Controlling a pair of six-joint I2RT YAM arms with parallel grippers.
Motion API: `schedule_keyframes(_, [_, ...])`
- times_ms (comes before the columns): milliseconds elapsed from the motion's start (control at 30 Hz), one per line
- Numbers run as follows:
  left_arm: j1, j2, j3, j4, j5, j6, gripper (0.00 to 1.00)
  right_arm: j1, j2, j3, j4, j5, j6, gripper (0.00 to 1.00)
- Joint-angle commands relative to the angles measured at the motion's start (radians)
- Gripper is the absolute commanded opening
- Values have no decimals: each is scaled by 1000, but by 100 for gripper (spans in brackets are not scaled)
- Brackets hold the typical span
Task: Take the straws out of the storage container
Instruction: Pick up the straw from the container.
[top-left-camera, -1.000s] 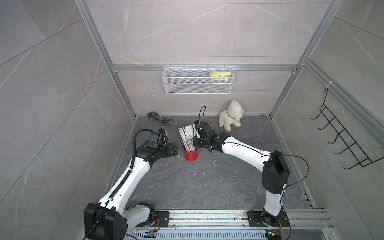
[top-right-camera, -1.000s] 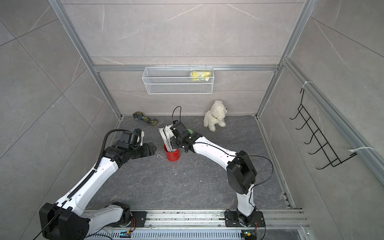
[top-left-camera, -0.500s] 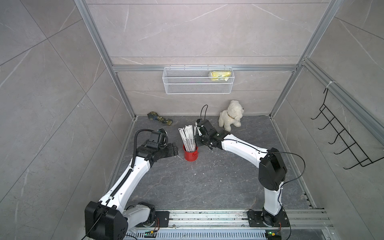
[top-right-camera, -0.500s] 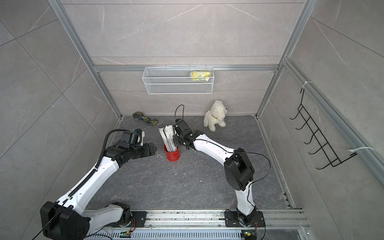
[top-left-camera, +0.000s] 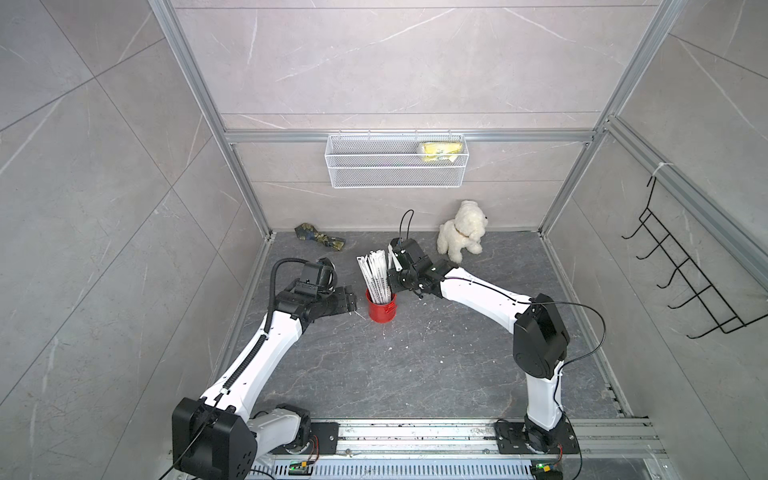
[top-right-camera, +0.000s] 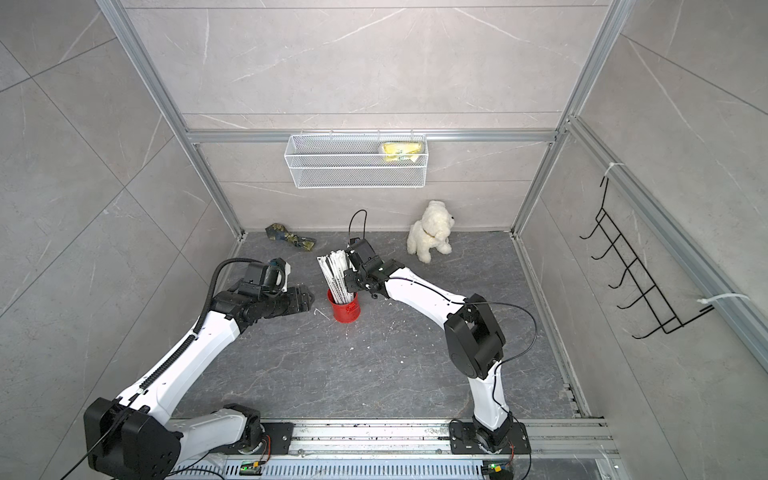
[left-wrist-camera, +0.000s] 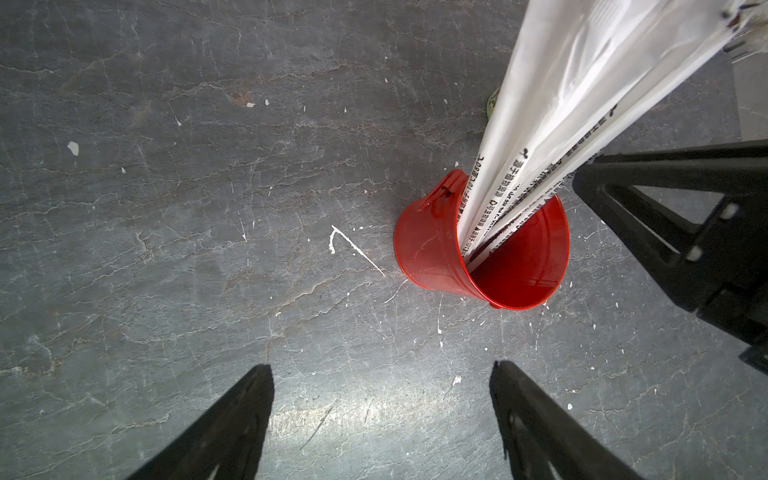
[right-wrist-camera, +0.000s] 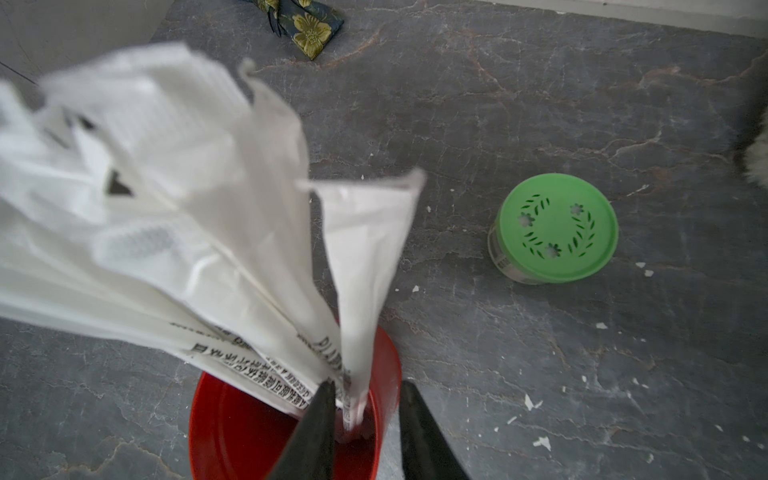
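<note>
Right gripper (right-wrist-camera: 368, 384), jaws narrowly apart, straddles rim of red cylindrical metal can (left-wrist-camera: 432, 249) and one white paper-wrapped straw (right-wrist-camera: 361, 270); left gripper (left-wrist-camera: 381, 365) agape, idle; I'd pinch, lift next.

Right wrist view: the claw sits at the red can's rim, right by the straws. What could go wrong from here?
The right claw appears to straddle the rim of the red can, so closing may pinch the rim along with the straws and lift or tip the can.
The left claw is open beside the can, not bracing it, so a pull could drag it over.
Few straws sit between the right claw's tips; most would probably stay behind.
</note>
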Motion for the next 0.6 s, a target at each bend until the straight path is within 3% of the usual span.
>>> schedule_keyframes(0, [-3,2,19,1,30,29,86,-4,29,32,15,-13,-8,28])
schedule_keyframes(133, [-3,6,20,-1,36,28,86,-5,39,37,18,-25,-15,21])
schedule_keyframes(567, [-3,12,21,-3,38,30,86,-6,31,35,12,-28,-27,14])
